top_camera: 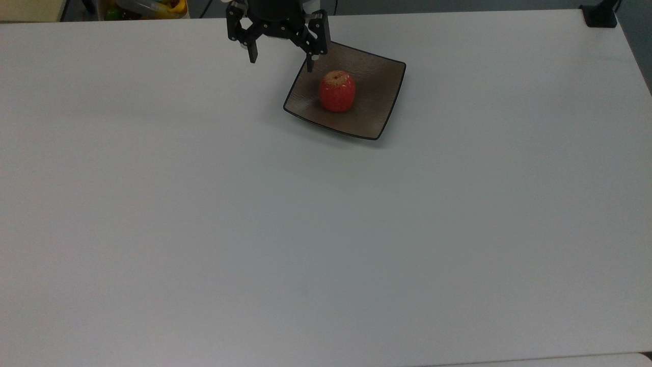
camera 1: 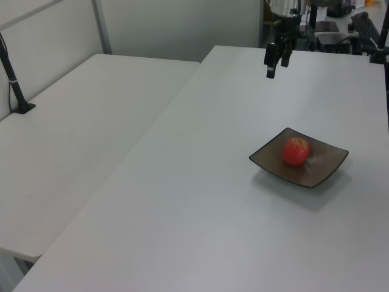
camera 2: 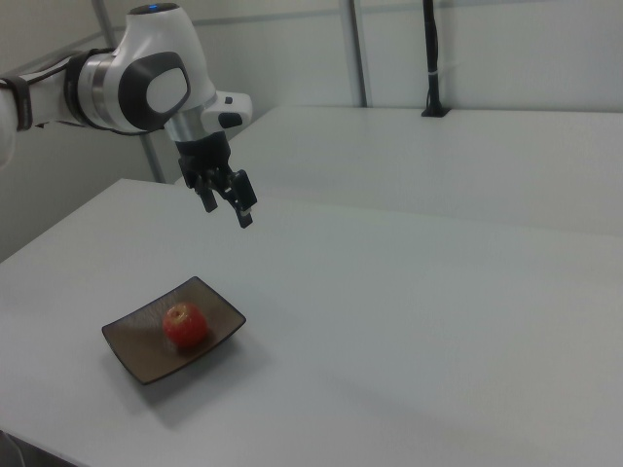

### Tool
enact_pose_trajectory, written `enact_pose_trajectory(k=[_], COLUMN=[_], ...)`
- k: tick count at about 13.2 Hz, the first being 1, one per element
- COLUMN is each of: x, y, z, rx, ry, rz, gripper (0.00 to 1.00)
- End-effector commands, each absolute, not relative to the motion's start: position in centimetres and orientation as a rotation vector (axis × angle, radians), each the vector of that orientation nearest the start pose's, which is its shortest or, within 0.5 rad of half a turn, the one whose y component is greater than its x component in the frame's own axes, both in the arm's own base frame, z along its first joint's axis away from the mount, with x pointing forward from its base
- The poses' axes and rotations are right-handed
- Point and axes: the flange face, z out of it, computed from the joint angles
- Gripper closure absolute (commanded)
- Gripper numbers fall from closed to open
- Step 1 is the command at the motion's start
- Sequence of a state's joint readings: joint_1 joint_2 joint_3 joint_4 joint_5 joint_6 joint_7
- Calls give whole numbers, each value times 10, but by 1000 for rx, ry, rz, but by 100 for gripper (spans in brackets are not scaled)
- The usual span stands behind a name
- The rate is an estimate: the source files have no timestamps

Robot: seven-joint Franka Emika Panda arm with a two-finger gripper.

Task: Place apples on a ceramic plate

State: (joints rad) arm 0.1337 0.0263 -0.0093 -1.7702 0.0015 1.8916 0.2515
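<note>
Resting on plate [top_camera: 379, 109] — apple [top_camera: 336, 90]; gripper [top_camera: 281, 60] raised, fingers spread wide, empty.

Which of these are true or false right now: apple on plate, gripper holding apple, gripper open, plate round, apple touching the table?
1. The apple sits on the plate. True.
2. The gripper holds the apple. False: it hangs in the air apart from the apple, empty, up and toward the top view's left of the plate.
3. The gripper is open. True: its fingers stand well apart.
4. The plate is round. False: it is square, with a thin dark rim.
5. The apple touches the table. False: it rests inside the plate, near the middle, away from the rim.
</note>
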Motion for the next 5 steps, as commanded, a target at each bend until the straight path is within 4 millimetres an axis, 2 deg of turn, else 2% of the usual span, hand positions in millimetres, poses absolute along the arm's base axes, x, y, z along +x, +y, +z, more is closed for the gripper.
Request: enact_pose_trajectory(k=[1,3,5], x=[576,572,571], y=[71,71,73], z=[545,542,541], rx=[-3099,-3112,-3114], ry=[151,38,-1], rz=[-111,-59,-45], gripper=[0,0,0])
